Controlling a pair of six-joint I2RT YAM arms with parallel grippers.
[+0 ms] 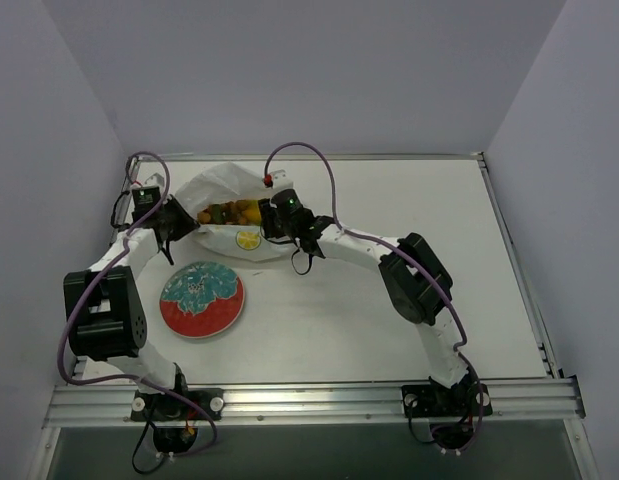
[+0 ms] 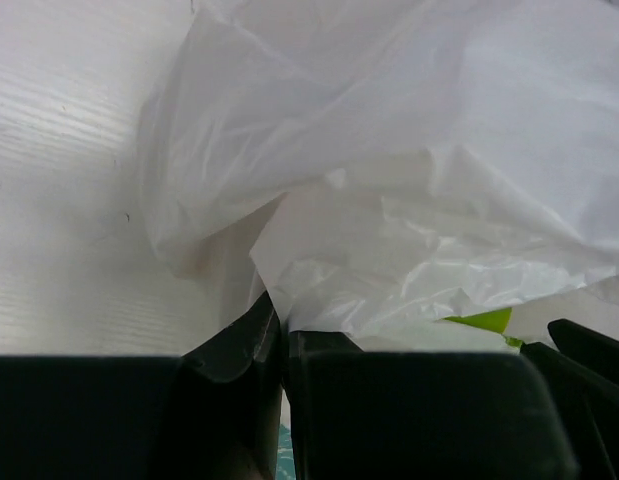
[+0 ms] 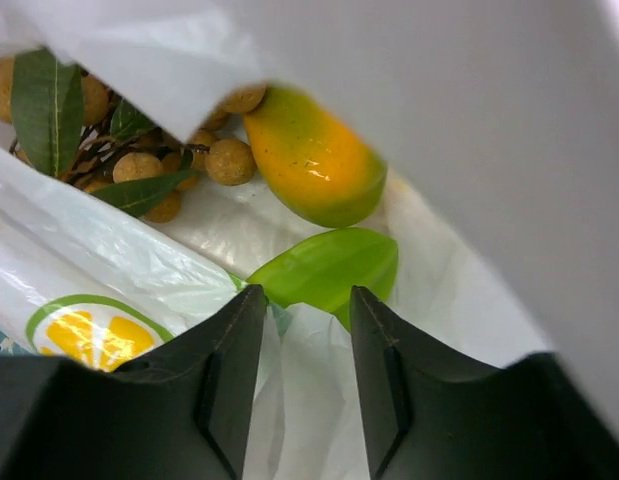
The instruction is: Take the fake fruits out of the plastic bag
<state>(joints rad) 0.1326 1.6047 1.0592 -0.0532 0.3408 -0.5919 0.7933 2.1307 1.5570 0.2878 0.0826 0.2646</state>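
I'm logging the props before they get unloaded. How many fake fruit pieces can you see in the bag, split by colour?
tan-brown ball bunch with green leaves: 1
yellow-orange fruit: 1
green fruit: 1
Total: 3, all inside the plastic bag

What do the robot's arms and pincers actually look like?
The left arm and right arm match: white links between chunky black joints, with a purple-grey cable looping along each. The right arm's cable ends in a red tip. A small green light shows near each wrist. The fingers are matte black wedges.
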